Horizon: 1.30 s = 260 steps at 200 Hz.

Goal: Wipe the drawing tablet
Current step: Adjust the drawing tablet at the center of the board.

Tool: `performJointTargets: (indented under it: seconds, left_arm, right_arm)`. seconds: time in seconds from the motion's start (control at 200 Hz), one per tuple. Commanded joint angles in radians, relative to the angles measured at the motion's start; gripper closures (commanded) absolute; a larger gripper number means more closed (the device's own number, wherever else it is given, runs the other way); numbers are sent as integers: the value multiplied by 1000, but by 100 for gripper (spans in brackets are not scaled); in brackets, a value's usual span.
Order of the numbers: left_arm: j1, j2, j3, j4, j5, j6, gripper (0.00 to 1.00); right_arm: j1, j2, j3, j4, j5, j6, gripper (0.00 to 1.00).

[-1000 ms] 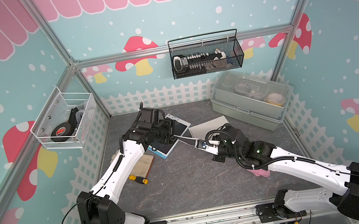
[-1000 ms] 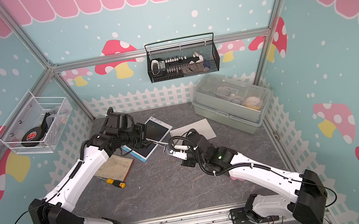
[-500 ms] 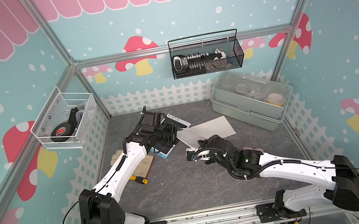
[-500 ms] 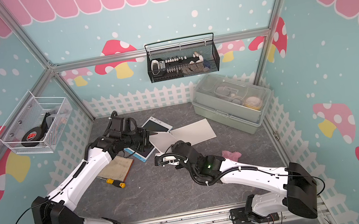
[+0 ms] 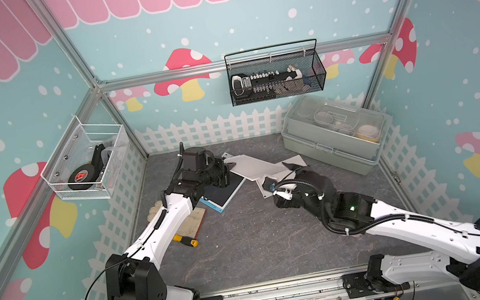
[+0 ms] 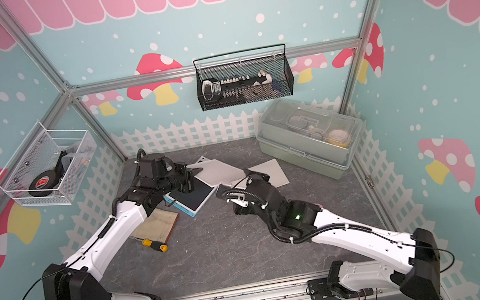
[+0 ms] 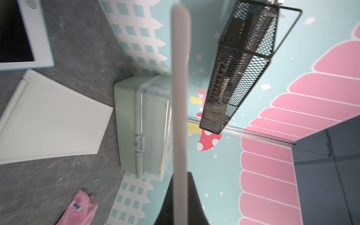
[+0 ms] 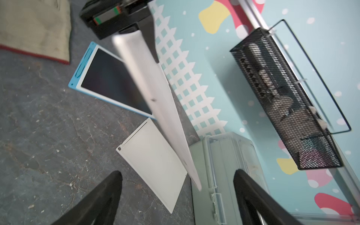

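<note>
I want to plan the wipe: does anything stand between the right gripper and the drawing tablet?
Yes, partly. A white panel clamped in the left gripper hangs tilted over the edge of the drawing tablet nearest the open right gripper. The rest of the screen lies uncovered.

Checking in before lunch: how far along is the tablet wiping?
Done: the drawing tablet lies exposed, screen up. In hand: the left gripper is shut on a raised white panel; the right gripper is open, empty. Left: the pink cloth lies ungripped on the table, so wiping looks unstarted.
</note>
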Motion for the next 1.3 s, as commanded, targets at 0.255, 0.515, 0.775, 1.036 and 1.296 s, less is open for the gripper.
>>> performJointTargets:
  seconds: [0.255,0.515,0.775,1.036,1.296]
  left_arm:
    - [-12,-2,-107,639,-74,18,100]
    - [-48,-11,-190,803,-135,19,100]
    - [-100,-1,-229,889,-174,17,100]
    - [-144,-23,-256,851,-144,11,53]
    - [-113,-232,-215,-142,-210,288,23]
  right_arm:
    - [-294,-84,-124,340,-609,1417,13]
    - [-286,48,-128,558,-558,1749,19]
    - [-283,162,-118,748,-566,1856,40]
    - [-306,125,-150,701,-559,1808,100]
    - [-495,10,-246,384,-903,1514,100]
